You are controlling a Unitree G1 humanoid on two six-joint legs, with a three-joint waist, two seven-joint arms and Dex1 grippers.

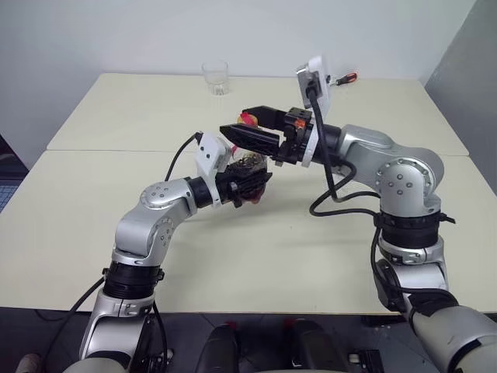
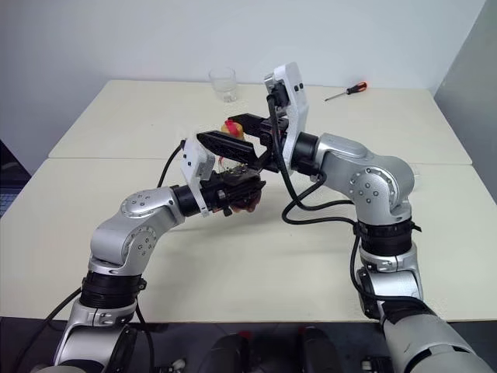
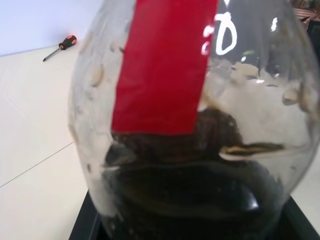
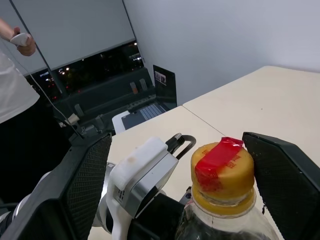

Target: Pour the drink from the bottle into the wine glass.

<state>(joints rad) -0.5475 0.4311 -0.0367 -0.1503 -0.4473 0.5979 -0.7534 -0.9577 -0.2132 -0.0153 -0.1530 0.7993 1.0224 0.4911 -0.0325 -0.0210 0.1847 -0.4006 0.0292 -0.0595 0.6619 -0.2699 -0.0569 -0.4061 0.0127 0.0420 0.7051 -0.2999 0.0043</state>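
Now the left gripper [image 1: 247, 183] is clamping the bottle [image 3: 200, 130] upright above the middle of the table [image 1: 93, 233], dark drink [image 3: 190, 200] sitting low inside. The right gripper [image 4: 220, 170] is hanging with its 2 fingers [image 4: 87, 175] spread wide, either side of the yellow cap [image 4: 222, 172]. A tumbler [image 1: 216, 78] is standing at the far edge, a screwdriver [image 2: 348, 91] far right.

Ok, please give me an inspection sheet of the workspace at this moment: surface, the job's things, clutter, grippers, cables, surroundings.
Surface: two cream tables pushed together, a seam between them.
Job's things: bottle held above the table, yellow cap on, red tape over it; dark drink inside. Wine glass: nothing seen.
Clutter: clear tumbler and screwdriver at the far edge.
Grippers: left gripper shut on the bottle; right gripper open, fingers on either side of the cap.
Cables: black cables hang along both arms.
Surroundings: white wall; a person beside a desk.
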